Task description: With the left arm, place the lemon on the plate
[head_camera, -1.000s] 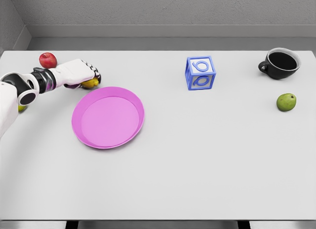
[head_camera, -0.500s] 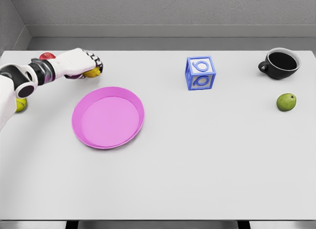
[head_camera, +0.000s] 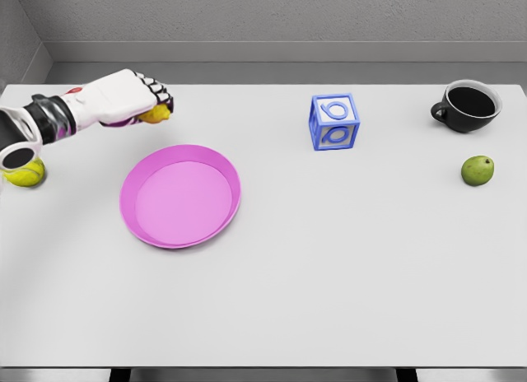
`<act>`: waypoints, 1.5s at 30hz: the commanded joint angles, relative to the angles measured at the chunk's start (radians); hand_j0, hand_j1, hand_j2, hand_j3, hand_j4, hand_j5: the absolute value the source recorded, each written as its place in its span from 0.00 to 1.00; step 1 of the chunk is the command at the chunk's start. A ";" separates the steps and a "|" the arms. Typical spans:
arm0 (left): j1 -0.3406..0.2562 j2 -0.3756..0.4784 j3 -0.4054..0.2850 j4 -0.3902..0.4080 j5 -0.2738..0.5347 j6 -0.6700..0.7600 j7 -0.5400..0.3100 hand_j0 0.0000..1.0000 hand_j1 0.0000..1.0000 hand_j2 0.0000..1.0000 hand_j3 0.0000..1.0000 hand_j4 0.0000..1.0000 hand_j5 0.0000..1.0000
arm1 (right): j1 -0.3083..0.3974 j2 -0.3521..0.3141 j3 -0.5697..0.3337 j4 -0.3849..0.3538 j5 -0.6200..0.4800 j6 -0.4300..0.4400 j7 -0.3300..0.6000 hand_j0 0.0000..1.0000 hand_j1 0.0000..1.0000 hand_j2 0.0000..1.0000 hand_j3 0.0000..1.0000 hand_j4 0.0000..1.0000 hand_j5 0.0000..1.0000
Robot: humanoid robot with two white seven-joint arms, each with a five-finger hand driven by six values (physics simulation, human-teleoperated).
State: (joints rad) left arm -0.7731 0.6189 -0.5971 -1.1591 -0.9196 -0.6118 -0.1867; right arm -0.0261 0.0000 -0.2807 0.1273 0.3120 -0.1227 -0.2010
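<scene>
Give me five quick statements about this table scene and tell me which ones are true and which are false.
1. The left hand has its fingers closed on the lemon. True.
2. The lemon already lies on the pink plate. False: it is in the hand, beyond the plate's far left rim.
3. The blue letter block stands right of the plate. True.
4. The black cup is tipped on its side. False: it stands upright, near the far right corner.
5. The green fruit sits inside the cup. False: it lies on the table, nearer than the cup.
</scene>
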 commanded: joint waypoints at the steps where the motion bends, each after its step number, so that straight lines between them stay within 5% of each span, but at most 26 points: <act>1: 0.005 0.025 0.006 -0.036 0.033 0.001 0.001 0.44 0.44 0.44 0.44 0.44 0.44 | 0.000 0.000 0.000 0.000 -0.001 0.000 0.000 1.00 1.00 1.00 1.00 1.00 1.00; 6: 0.106 0.093 0.016 -0.238 0.070 0.001 0.001 0.44 0.44 0.44 0.44 0.44 0.44 | 0.000 0.000 0.000 0.000 -0.001 0.000 0.000 1.00 1.00 1.00 1.00 1.00 1.00; 18: 0.218 0.133 0.011 -0.421 0.081 0.001 0.001 0.44 0.44 0.44 0.44 0.44 0.44 | 0.000 0.000 0.000 0.000 -0.001 0.000 0.000 1.00 1.00 1.00 1.00 1.00 1.00; 23: 0.230 0.136 0.011 -0.424 0.085 0.001 0.001 0.45 0.45 0.45 0.45 0.45 0.45 | 0.000 0.000 0.000 0.000 -0.001 0.000 0.000 1.00 1.00 1.00 1.00 1.00 1.00; 27: 0.230 0.134 0.016 -0.424 0.096 0.001 0.003 0.87 0.87 0.87 0.87 0.87 0.87 | 0.000 0.000 0.000 0.000 -0.001 0.000 0.000 1.00 1.00 1.00 1.00 1.00 1.00; 30: 0.230 0.133 0.017 -0.422 0.102 0.001 0.003 0.97 0.97 0.97 0.97 0.97 0.97 | 0.000 0.000 0.000 0.000 -0.001 0.000 0.000 1.00 1.00 1.00 1.00 1.00 1.00; 39: 0.230 0.134 0.031 -0.418 0.102 0.001 0.003 1.00 1.00 1.00 1.00 1.00 1.00 | 0.002 0.000 0.000 0.000 -0.001 0.000 0.000 1.00 1.00 1.00 1.00 1.00 1.00; 45: 0.238 0.162 0.192 -0.314 0.131 0.001 0.004 1.00 1.00 1.00 1.00 1.00 1.00 | 0.000 0.000 0.000 0.000 -0.001 0.000 0.000 1.00 1.00 1.00 1.00 1.00 1.00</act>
State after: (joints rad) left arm -0.5354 0.7681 -0.4545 -1.5059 -0.8048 -0.6117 -0.1834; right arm -0.0261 0.0000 -0.2808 0.1273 0.3120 -0.1227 -0.2010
